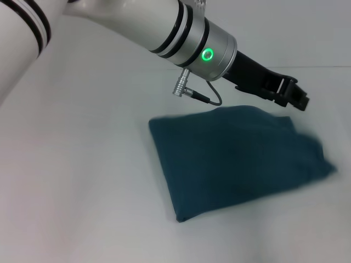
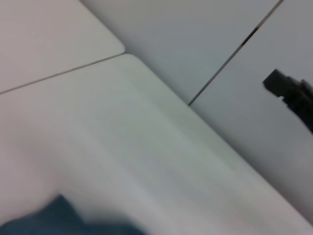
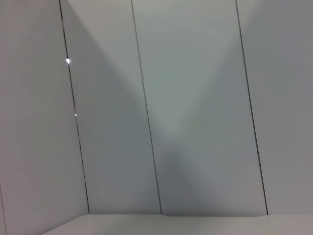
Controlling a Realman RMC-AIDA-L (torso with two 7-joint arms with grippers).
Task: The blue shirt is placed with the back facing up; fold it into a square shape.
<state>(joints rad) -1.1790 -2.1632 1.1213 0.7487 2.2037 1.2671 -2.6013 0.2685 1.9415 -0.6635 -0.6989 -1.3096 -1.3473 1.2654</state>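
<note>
A folded blue shirt (image 1: 236, 159) lies on a white desk (image 1: 82, 181), below and clear of the left gripper (image 1: 293, 96), whose jaws' state cannot be told.

head view downward, wrist views wall-facing
</note>
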